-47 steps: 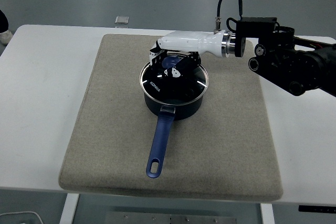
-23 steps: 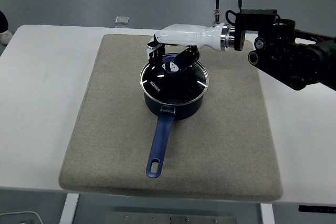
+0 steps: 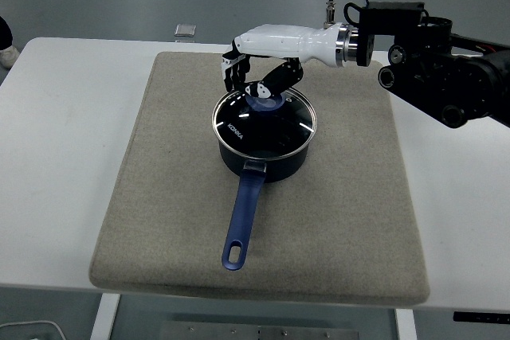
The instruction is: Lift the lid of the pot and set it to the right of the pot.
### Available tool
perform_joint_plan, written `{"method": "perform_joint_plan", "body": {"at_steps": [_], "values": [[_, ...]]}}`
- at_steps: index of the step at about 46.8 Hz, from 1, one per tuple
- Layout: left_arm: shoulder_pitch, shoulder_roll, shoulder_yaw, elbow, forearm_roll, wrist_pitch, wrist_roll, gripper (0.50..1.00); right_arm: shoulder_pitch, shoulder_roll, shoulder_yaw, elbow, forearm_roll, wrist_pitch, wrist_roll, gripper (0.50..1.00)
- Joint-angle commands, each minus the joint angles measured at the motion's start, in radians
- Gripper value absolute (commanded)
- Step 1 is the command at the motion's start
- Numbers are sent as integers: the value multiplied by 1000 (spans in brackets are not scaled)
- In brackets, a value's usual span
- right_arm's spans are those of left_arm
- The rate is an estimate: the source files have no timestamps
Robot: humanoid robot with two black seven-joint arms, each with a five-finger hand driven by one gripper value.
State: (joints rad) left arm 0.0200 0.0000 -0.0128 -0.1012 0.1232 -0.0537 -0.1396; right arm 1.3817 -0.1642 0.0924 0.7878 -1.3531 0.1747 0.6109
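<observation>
The right hand (image 3: 256,77) hovers at the knob (image 3: 261,99) of the lid (image 3: 264,123), fingers closed above it; a shallow pinch could slip, dropping the lid against the pot (image 3: 263,166).

Table (image 3: 64,157): white, spans the frame.
Mat (image 3: 159,197): grey-beige, centre of the frame, flat on the table.
Small square object (image 3: 185,30): upper left, at the far edge.

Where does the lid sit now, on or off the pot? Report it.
On. The lid lies flat, seated on the pot; the right hand is at its knob, not yet lifting.
</observation>
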Motion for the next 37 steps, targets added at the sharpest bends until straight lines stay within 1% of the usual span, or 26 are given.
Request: {"method": "perform_joint_plan", "body": {"at_steps": [1, 8, 17, 22, 23, 24, 25, 27, 31, 32, 33, 35, 36, 37], "values": [[0, 0, -1, 0, 0, 0, 0, 1000, 2, -1, 1, -7, 2, 0, 0, 500], [0, 0, -1, 0, 0, 0, 0, 1000, 3, -1, 1, -10, 5, 0, 0, 500], [0, 0, 1, 0, 0, 0, 0, 1000, -23, 2, 3, -10, 6, 0, 0, 500], [0, 0, 1, 0, 0, 0, 0, 1000, -15, -5, 9, -10, 6, 15, 0, 500], [0, 0, -1, 0, 0, 0, 0, 1000, -13, -6, 10, -9, 8, 25, 0, 537], [0, 0, 1, 0, 0, 0, 0, 1000, -12, -6, 13, -9, 6, 34, 0, 561], [0, 0, 1, 0, 0, 0, 0, 1000, -9, -8, 15, -9, 6, 43, 0, 570], [0, 0, 1, 0, 0, 0, 0, 1000, -6, -9, 15, -9, 6, 52, 0, 570], [0, 0, -1, 0, 0, 0, 0, 1000, -4, -11, 15, -9, 6, 55, 0, 578], [0, 0, 1, 0, 0, 0, 0, 1000, -3, -11, 15, -9, 6, 55, 0, 592], [0, 0, 1, 0, 0, 0, 0, 1000, -4, -11, 15, -9, 6, 55, 0, 639], [0, 0, 1, 0, 0, 0, 0, 1000, -4, -11, 13, -9, 5, 57, 0, 837], [0, 0, 1, 0, 1, 0, 0, 1000, -4, -11, 13, -9, 5, 57, 0, 876], [0, 0, 1, 0, 0, 0, 0, 1000, -4, -11, 13, -9, 5, 57, 0, 879]]}}
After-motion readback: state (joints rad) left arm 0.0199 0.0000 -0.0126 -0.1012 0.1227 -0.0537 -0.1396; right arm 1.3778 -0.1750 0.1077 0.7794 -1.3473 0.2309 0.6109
